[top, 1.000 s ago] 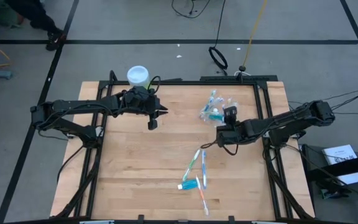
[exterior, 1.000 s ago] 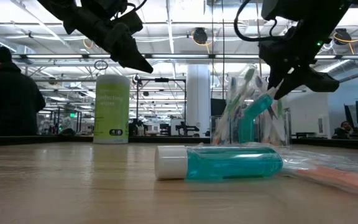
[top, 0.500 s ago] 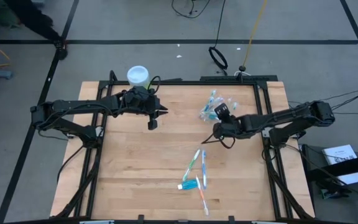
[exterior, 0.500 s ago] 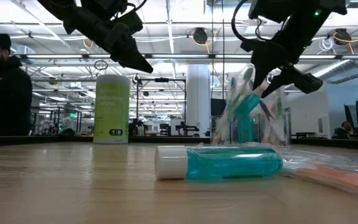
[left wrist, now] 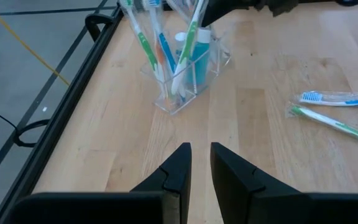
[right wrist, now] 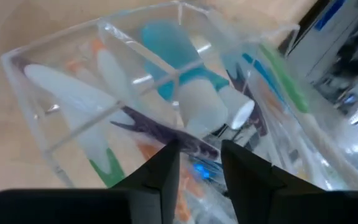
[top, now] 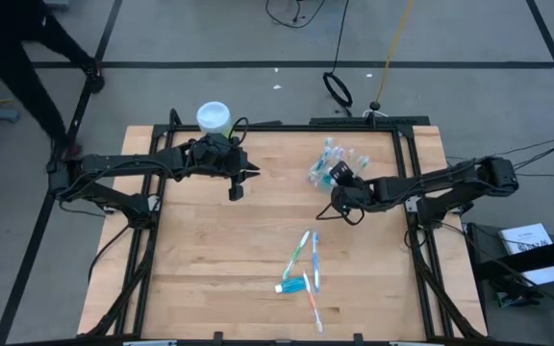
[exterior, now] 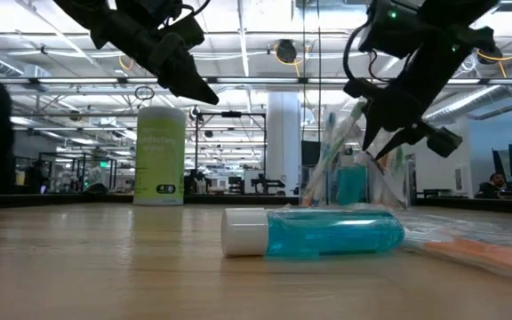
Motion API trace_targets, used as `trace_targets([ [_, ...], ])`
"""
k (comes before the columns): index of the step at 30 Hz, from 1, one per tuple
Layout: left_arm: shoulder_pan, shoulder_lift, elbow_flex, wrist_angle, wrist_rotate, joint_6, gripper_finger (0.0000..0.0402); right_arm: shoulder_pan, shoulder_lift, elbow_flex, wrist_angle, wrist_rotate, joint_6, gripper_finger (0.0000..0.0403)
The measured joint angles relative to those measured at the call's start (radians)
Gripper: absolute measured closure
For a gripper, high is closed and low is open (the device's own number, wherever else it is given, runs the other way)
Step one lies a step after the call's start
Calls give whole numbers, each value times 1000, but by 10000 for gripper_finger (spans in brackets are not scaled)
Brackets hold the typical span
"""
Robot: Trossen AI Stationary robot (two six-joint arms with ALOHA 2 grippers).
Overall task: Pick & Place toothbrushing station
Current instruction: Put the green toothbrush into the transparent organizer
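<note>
The clear plastic holder stands upright near the far right corner of the wooden table, and everything else can be placed from it. It is divided into compartments and filled with toothbrushes leaning at angles, white, green, blue and orange among them, with a teal toothpaste tube standing cap-up in one compartment.

The right gripper hangs directly over the holder, pointing down into it. Its two dark fingers stand a little apart just above the tube's white cap, with nothing between them; they are not touching the tube or the brushes.

The left gripper waits well to the left of the holder, raised above the table. Its jaws are nearly together, with only a narrow slit between them, and they hold nothing.

Beyond the left gripper, at the far edge of the table, stands a light-green canister with a white lid.

Toward the near edge from the holder, a loose group of toothbrushes lies flat on the wood. Among them lies a teal tube with a white cap on its side. Just beside it rests an orange toothbrush.
</note>
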Motion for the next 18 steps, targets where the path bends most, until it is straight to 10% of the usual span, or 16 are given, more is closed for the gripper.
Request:
trace_targets([
  [18,0,0,0,1,0,0,334,96,-14,-63,174,276,100,302],
])
